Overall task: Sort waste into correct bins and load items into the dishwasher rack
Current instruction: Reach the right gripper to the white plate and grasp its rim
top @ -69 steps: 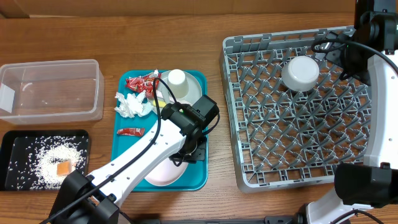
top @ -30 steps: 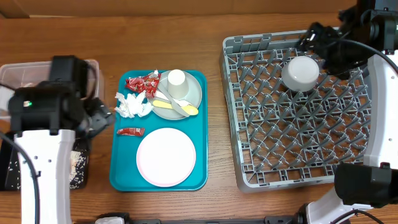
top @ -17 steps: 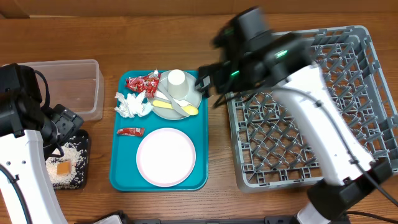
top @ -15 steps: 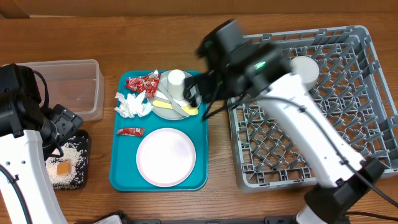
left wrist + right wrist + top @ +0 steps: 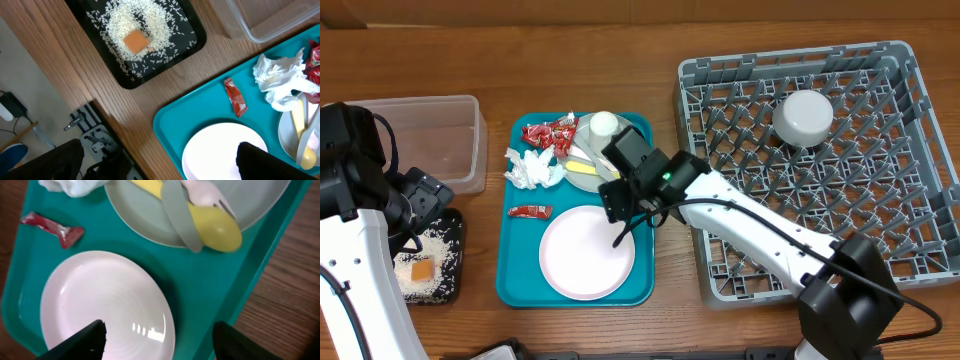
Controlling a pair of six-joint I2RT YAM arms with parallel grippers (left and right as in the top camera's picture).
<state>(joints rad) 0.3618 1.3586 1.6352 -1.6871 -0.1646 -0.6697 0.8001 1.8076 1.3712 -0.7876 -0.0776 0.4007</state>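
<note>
My right gripper [image 5: 628,205] [image 5: 165,347] hangs open over the upper right edge of the pale pink plate [image 5: 586,252] [image 5: 100,305], with nothing between its fingers. Behind it on the teal tray is the grey-green plate [image 5: 632,135] [image 5: 150,225], carrying the white cup [image 5: 603,125], yellow spoon [image 5: 200,222] and pale fork [image 5: 207,195]. Red wrappers [image 5: 545,133] [image 5: 530,211] [image 5: 235,96] and white tissue [image 5: 532,168] [image 5: 280,80] lie at the tray's left. My left gripper [image 5: 422,195] [image 5: 157,167] is open beside the black tray. A white bowl [image 5: 803,117] sits upside down in the rack [image 5: 800,56].
The clear tub [image 5: 410,100] stands at the far left. In front of it the black tray [image 5: 195,40] holds rice [image 5: 160,20] and an orange cube [image 5: 136,41]. The teal tray [image 5: 520,270] lies between bins and rack. A grey utensil [image 5: 177,217] crosses the spoon.
My right arm has swung from the rack across to the tray and come down over the pink plate. My left arm pulled back left from the tray a second ago and has held still since.
</note>
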